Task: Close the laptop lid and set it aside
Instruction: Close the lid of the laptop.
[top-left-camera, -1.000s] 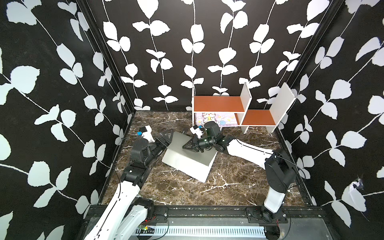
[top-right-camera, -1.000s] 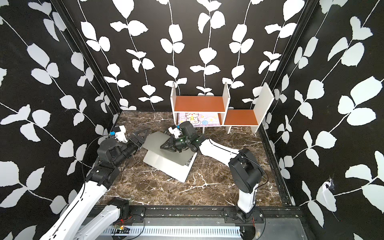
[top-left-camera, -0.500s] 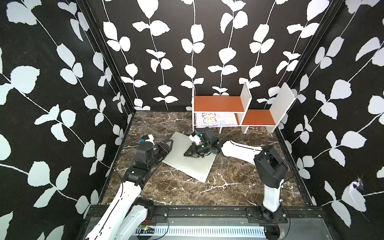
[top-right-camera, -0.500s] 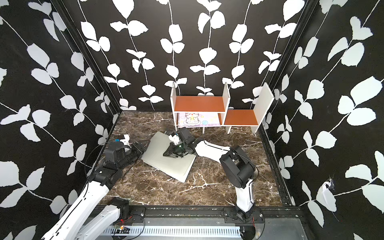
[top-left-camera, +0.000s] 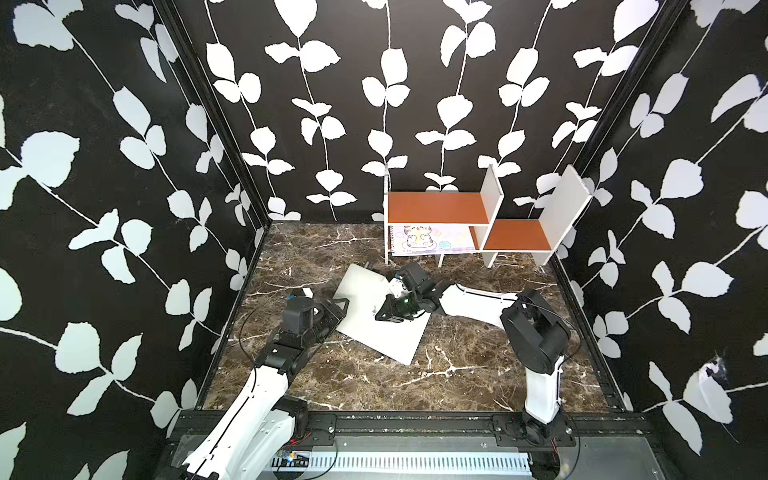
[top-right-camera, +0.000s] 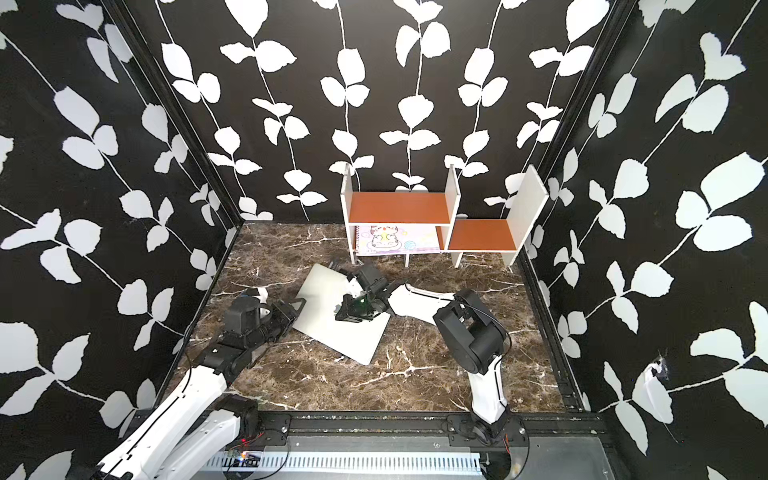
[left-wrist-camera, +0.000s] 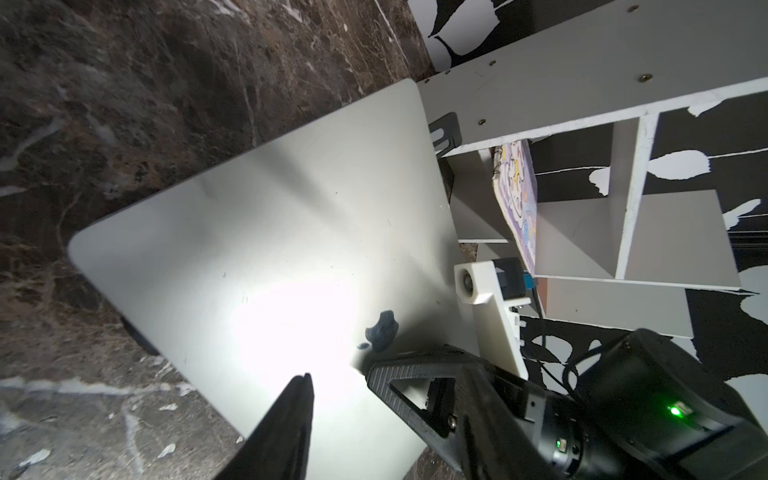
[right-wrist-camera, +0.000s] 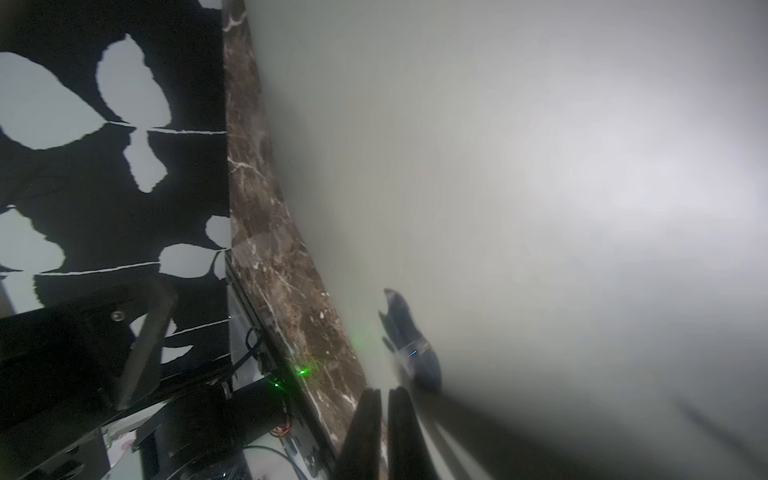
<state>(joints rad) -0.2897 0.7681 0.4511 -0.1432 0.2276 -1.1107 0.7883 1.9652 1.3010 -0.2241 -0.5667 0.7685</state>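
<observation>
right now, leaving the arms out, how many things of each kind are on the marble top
laptop: 1
shelf: 1
sketchbook, in the shelf: 1
stand, black, mostly hidden by the laptop: 1
total: 4
</observation>
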